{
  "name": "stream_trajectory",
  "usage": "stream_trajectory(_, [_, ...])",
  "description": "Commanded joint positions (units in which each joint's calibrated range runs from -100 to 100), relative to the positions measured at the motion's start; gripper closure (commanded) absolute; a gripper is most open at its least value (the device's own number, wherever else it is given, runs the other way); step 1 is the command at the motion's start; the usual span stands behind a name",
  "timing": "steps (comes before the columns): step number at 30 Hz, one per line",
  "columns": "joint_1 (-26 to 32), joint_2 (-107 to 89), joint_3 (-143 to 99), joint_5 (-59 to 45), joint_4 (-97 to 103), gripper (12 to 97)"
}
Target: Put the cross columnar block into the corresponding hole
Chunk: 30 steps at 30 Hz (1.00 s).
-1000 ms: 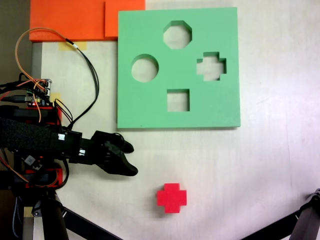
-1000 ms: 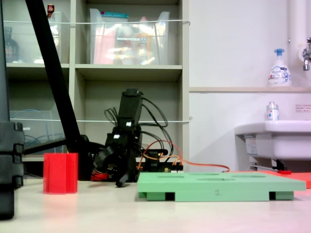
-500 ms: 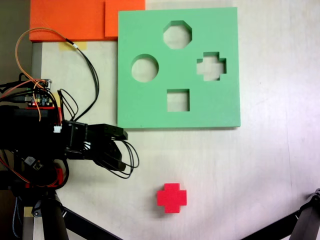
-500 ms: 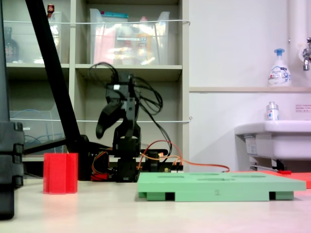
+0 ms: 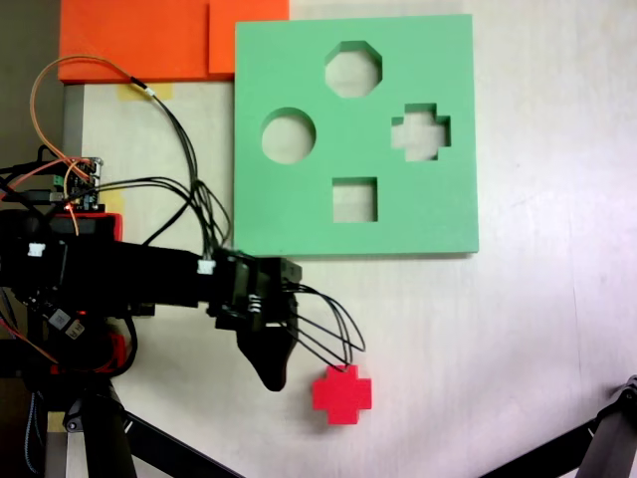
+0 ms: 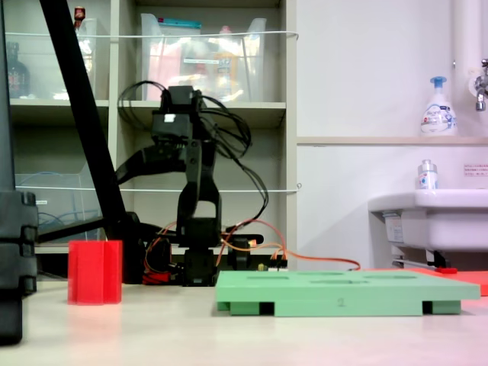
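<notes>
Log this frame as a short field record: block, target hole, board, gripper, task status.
block: the cross columnar block, red, stands on the table, apart from the board; at the left in the low side view
target hole: the corresponding hole, plus-shaped, empty
board: green foam board, flat on the table, with octagonal, round and square cutouts too
gripper: gripper just left of the block from above, raised well above the table in the side view; open or shut cannot be told
task status: block not yet grasped

In the top-down fixed view, the gripper point(image 5: 272, 378) shows one dark tip, so its opening is unclear. The orange sheet point(image 5: 139, 40) is cut off at the top.
</notes>
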Motion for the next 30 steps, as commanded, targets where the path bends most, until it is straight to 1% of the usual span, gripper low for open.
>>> stream_trajectory(1, [-0.9,6.8,6.9,-1.6,-1.2,21.7])
stream_trajectory(6, [-2.7,23.6,14.9,-3.7,-1.2,21.7])
stream_trajectory(10, [-4.2,32.4,17.4,-5.2,-1.2,21.7])
stream_trajectory(22, [-6.4,44.1,23.8,-7.0,-1.2,21.7])
stream_trajectory(30, [-6.8,49.7,24.1,-7.2,-1.0,21.9])
